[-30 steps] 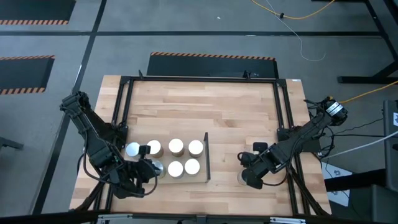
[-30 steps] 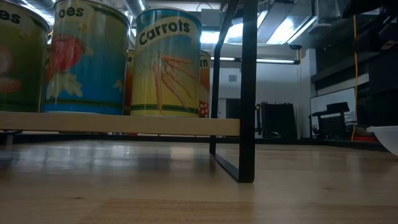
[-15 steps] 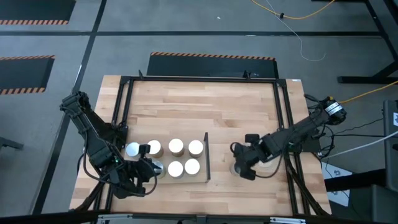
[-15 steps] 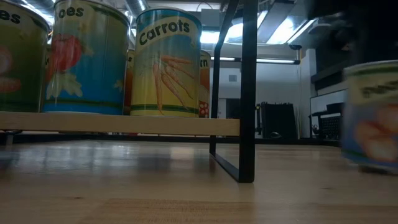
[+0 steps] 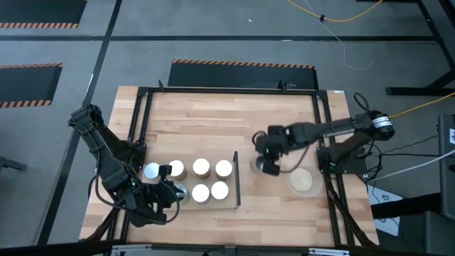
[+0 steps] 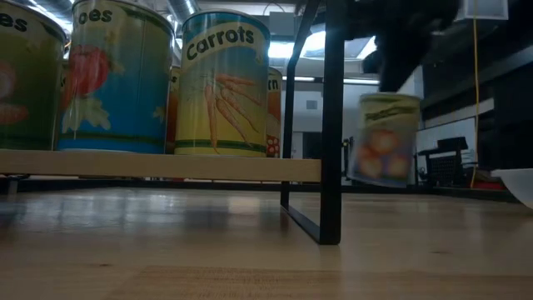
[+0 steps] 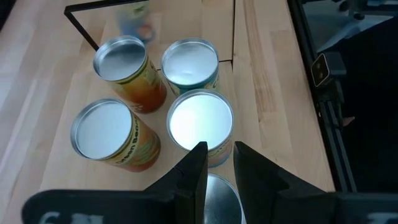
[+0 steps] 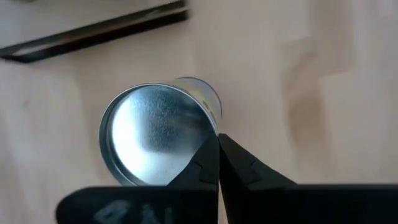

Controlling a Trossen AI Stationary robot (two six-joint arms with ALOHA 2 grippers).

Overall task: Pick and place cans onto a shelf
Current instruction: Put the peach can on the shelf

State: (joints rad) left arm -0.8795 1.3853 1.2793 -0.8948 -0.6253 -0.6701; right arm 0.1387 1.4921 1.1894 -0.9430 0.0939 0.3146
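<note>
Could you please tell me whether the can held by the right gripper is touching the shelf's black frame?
Apart. The high view shows bare tabletop between the can under the right gripper and the shelf's black frame.

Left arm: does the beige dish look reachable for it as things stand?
Probably not. The left gripper sits over the cans at the shelf's far end; its black frame and the right gripper, carrying a can, stand between it and the dish.
</note>
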